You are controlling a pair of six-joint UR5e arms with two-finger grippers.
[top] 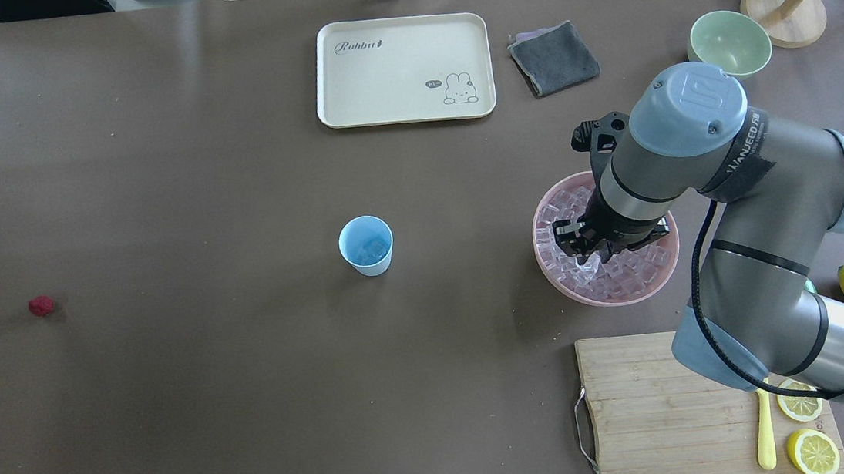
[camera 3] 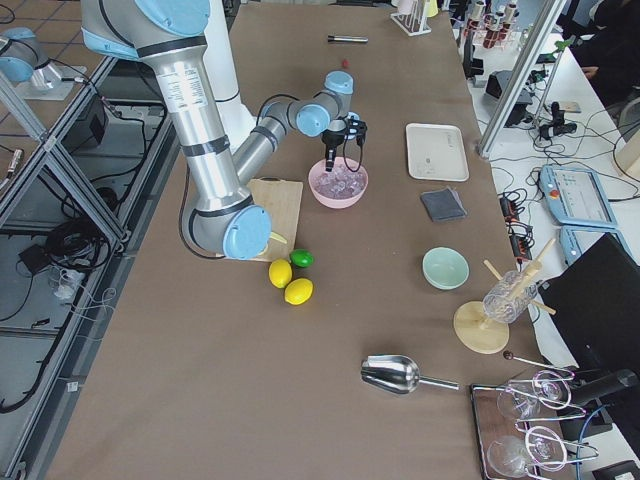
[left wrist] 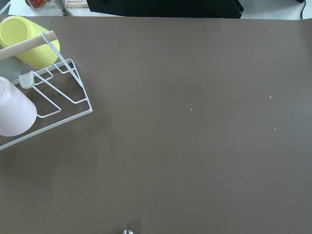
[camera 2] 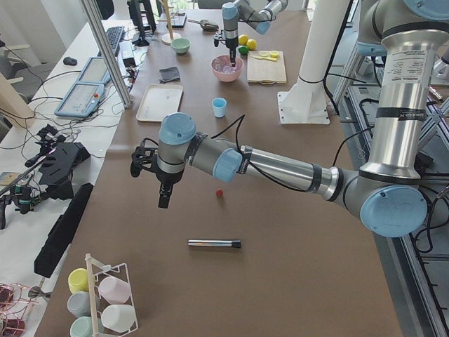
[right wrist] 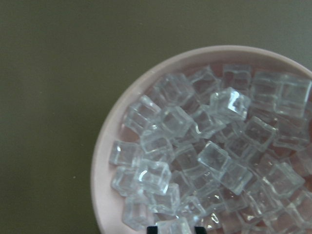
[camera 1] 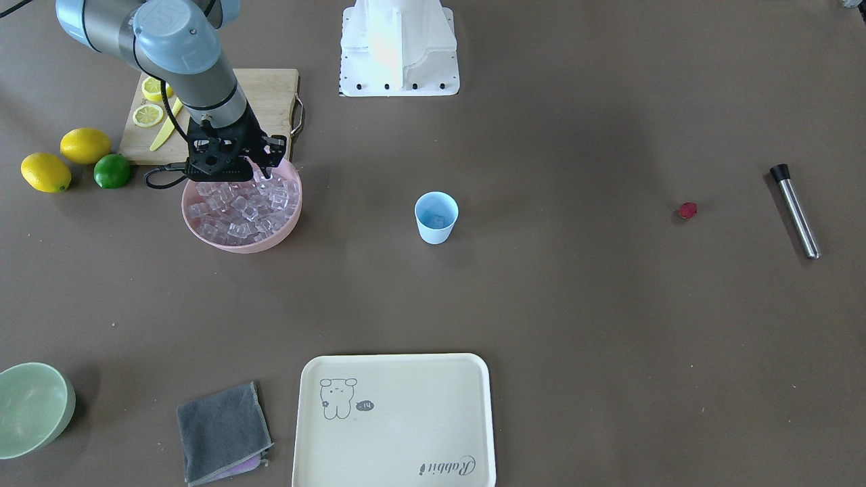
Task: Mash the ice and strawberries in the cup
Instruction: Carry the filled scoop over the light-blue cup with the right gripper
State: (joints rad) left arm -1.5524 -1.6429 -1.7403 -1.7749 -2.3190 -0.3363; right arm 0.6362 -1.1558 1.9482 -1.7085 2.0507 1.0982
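Dozens of clear ice [right wrist: 214,156] cubes fill the pink bowl [right wrist: 105,161], and we see the right gripper [camera 1: 262,173] pointing straight down into that heap, on the half of the bowl toward the robot. In the right wrist view only the very ends of its fingertips [right wrist: 151,230] show at the lower edge, one on each side of a single cube and close against it. Whether they press on that cube or merely flank it, we cannot tell.

The cup [camera 1: 436,218] stands upright on the table [camera 1: 575,338], well apart from this gripper, out toward the middle. Something glassy at its bottom looks to us like one cube, though the view is too small to be sure.

The strawberry [camera 1: 687,210] lies on the table farther along the same line, on the robot's left side, with a metal rod [camera 1: 795,211] beyond it. The left gripper [camera 2: 163,202] hangs above the table near the strawberry, not touching it. We find it only in the side view from the robot's left, so we cannot tell how its jaws are set.
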